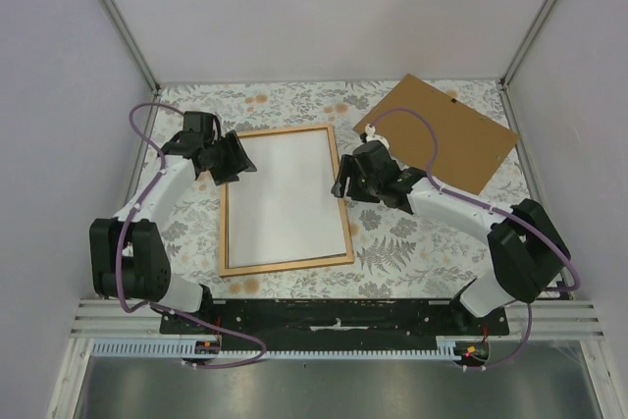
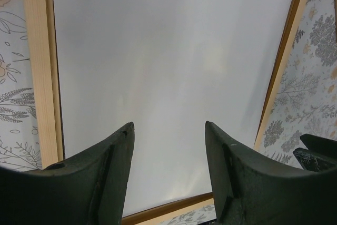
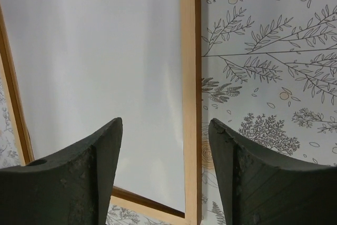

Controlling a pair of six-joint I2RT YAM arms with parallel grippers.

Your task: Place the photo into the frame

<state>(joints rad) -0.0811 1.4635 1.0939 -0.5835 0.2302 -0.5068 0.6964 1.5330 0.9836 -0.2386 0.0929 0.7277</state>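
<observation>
We show the surface bearing the frame, with the photo white side up within its edges. The left end effector and right end effector gape wide and empty at opposite long edges, with bare surface outward of each.

Surface: table with leaf-and-flower patterned cloth
Centre: thin light-brown wooden rectangular frame, lying flat, white paper sheet inside
Far right: flat brown fibreboard panel

Pale walls, leaf-print tablecloth, even light
</observation>
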